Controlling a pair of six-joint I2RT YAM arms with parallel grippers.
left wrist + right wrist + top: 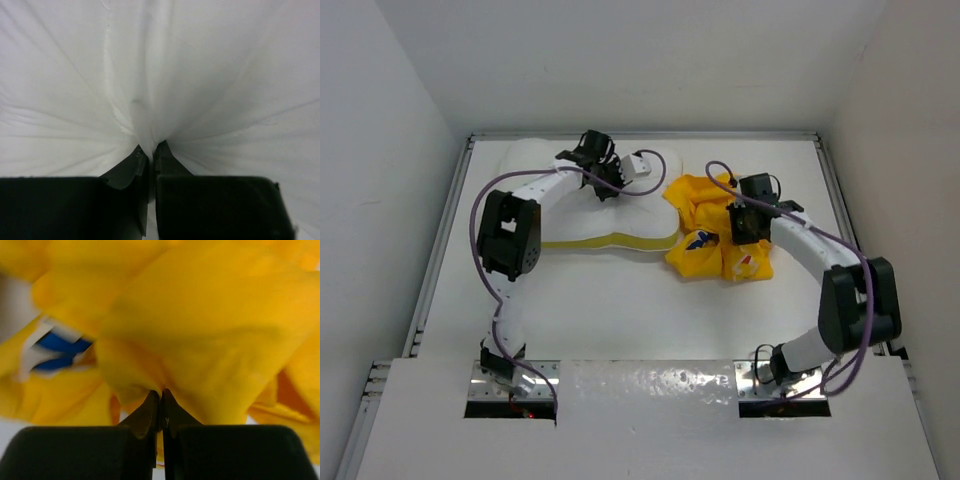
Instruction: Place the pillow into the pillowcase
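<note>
The white pillow (605, 215) with a yellow edge band lies at the back left of the table. My left gripper (605, 185) is shut on a pinch of its white cover; the left wrist view shows the pillow fabric (150, 75) gathered into folds between the jaws of the left gripper (149, 150). The crumpled yellow pillowcase (705, 225) with blue lettering lies right of the pillow. My right gripper (748, 225) is shut on a fold of it; in the right wrist view the yellow pillowcase (200, 325) fills the frame above the right gripper (161, 392).
White walls close the table at the back and both sides. A raised rail (445, 235) runs along the left edge and another (840, 210) along the right. Purple cables loop over both arms. A white board (650, 420) covers the near edge.
</note>
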